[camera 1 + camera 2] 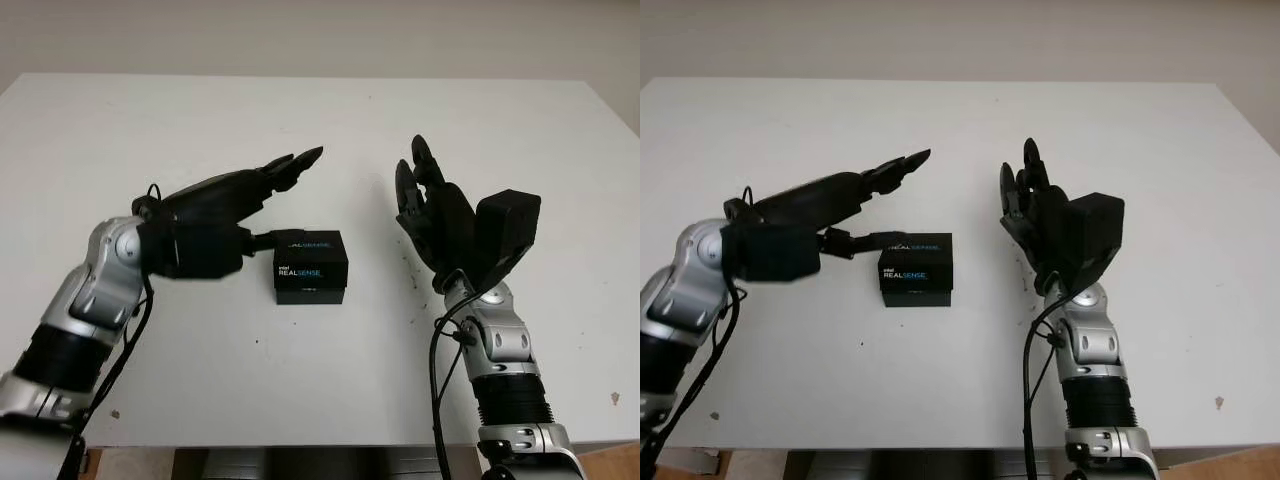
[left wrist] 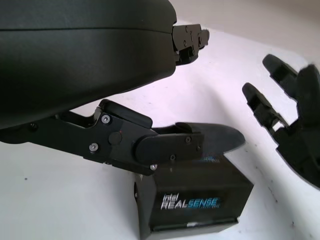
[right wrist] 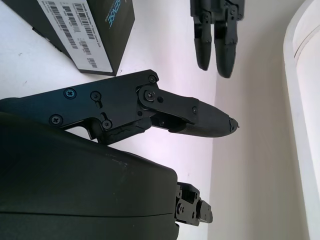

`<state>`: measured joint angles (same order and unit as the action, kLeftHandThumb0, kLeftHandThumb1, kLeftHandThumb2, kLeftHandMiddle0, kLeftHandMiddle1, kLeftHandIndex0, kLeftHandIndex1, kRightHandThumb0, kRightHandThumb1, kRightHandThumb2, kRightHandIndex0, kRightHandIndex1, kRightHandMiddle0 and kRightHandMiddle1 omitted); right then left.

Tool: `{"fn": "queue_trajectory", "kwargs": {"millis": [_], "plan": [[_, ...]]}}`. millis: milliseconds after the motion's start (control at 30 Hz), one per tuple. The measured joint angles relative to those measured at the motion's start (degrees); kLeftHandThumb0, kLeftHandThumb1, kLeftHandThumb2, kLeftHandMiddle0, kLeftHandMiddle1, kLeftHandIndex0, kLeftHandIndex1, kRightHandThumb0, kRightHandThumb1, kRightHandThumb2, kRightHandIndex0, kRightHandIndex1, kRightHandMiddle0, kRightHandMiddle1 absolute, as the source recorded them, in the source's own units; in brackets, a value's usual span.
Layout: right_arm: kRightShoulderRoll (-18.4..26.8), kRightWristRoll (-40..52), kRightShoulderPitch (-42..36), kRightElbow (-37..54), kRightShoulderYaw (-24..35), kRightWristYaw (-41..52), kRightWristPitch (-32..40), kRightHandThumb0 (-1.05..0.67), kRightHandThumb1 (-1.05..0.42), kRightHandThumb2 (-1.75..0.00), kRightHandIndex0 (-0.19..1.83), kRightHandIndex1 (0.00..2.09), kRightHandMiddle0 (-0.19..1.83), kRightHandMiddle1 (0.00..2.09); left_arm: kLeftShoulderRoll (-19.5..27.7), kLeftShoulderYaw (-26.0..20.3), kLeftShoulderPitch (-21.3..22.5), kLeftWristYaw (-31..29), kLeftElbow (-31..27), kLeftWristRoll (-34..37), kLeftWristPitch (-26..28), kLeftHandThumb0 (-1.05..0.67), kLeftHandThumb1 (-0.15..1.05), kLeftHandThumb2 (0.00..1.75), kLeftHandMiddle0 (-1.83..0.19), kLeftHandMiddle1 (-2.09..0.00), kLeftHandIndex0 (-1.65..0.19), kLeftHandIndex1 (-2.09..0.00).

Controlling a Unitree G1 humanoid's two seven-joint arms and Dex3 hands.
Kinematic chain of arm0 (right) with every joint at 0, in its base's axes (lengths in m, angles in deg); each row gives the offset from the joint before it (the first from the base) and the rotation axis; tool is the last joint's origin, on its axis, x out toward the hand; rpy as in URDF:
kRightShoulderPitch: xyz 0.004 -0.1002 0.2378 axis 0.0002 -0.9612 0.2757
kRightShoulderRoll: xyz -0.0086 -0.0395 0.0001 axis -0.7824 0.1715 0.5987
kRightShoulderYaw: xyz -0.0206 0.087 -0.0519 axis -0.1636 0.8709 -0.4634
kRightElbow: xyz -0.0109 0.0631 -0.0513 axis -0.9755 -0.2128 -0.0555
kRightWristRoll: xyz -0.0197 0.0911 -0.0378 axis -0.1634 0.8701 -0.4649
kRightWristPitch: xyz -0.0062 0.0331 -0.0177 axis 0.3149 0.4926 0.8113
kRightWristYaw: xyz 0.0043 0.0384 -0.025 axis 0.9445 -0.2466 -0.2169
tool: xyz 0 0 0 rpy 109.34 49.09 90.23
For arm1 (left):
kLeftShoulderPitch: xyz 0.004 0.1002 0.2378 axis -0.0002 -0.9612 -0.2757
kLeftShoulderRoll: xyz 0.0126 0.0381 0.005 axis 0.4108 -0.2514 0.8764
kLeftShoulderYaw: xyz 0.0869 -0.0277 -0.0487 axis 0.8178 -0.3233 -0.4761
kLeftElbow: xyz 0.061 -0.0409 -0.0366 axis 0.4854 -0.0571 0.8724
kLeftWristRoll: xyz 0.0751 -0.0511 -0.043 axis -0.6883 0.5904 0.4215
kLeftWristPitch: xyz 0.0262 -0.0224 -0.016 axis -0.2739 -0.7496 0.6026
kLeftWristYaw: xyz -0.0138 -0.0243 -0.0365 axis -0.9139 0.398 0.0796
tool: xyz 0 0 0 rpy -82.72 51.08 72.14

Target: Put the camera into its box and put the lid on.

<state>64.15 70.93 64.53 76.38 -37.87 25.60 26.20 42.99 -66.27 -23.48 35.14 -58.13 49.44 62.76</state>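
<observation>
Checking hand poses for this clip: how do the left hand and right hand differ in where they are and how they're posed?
The left hand reaches in low beside the closed RealSense box, one finger above its lid; the right hand is held level, apart from the box. The left points across the table; the right points toward its far edge. Both are black, open, holding nothing.

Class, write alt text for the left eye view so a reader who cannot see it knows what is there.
A closed black box sits mid-table between two open robot hands. The left hand is beside it, thumb near its lid; the right hand is raised, clear of it.
</observation>
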Motion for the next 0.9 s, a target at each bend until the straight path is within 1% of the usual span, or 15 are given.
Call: {"fn": "queue_trajectory", "kwargs": {"millis": [67,167,233,367,467,633,667,733,833,900], "plan": [[0.00,0.01,-0.14,0.00,0.01,0.00,0.00,-0.61,-1.05,-0.60,-0.16,0.05,-0.15,0.05,-0.08,1.06,3.84,-2.46,4.00,-0.36,0.41,-1.03,1.05,0.17,0.06,-0.06,0.12,-0.05],[0.00,0.11,-0.46,0.00,0.07,0.00,0.00,-0.61,-1.05,-0.60,-0.17,0.05,-0.15,0.05,-0.20,3.20,8.83,-5.04,9.41,-2.05,0.27,-1.04,1.00,0.08,0.07,-0.05,0.12,-0.05],[-0.01,0.17,-0.54,0.00,0.09,-0.05,0.00,-0.61,-1.05,-0.60,-0.16,0.05,-0.15,0.05,-0.51,4.31,11.12,-6.64,12.18,-2.71,0.15,-1.04,0.98,0.06,0.09,-0.05,0.14,-0.04],[-0.02,0.12,-0.58,-0.01,0.03,-0.08,-0.05,-0.60,-1.05,-0.61,-0.16,0.05,-0.15,0.05,-1.96,4.93,14.48,-10.02,16.46,-2.22,2.91,-1.05,0.98,0.06,0.15,-0.03,0.18,-0.03],[-0.02,-0.24,-0.62,-0.01,-0.05,-0.28,-0.08,-0.60,-1.05,-0.60,-0.15,0.06,-0.14,0.06,-2.21,5.62,16.29,-12.03,19.00,-2.37,3.66,-1.05,0.96,0.05,0.17,-0.03,0.19,-0.03],[-0.05,-0.26,-0.70,-0.01,0.03,-0.98,-0.23,-0.59,-1.05,-0.59,-0.15,0.06,-0.15,0.05,-2.28,6.24,18.29,-16.13,21.28,-2.34,3.08,-0.92,0.89,0.03,0.17,-0.04,0.19,-0.01],[-0.05,-0.21,-0.71,-0.01,0.05,-1.05,-0.23,-0.59,-1.05,-0.59,-0.15,0.06,-0.15,0.05,-2.20,6.32,18.54,-16.96,21.36,-2.33,2.52,-0.90,0.88,0.03,0.18,-0.04,0.19,-0.01],[-0.07,-0.21,-0.71,-0.01,0.03,-1.25,-0.23,-0.59,-1.05,-0.58,-0.15,0.06,-0.14,0.05,-2.02,6.71,18.94,-18.51,21.36,-2.34,1.40,-0.93,0.87,0.04,0.19,-0.01,0.19,0.00],[-0.07,-0.23,-0.72,-0.01,0.02,-1.47,-0.21,-0.59,-1.05,-0.57,-0.15,0.06,-0.15,0.05,-1.56,7.13,19.03,-19.62,20.82,-2.71,0.06,-0.97,0.89,0.05,0.19,0.00,0.19,0.00],[-0.06,-0.22,-0.73,-0.01,0.02,-1.47,-0.15,-0.59,-1.05,-0.56,-0.15,0.06,-0.15,0.05,-1.08,7.36,19.02,-19.84,19.86,-3.27,-0.13,-0.96,0.89,0.05,0.19,0.00,0.19,0.00]]}}
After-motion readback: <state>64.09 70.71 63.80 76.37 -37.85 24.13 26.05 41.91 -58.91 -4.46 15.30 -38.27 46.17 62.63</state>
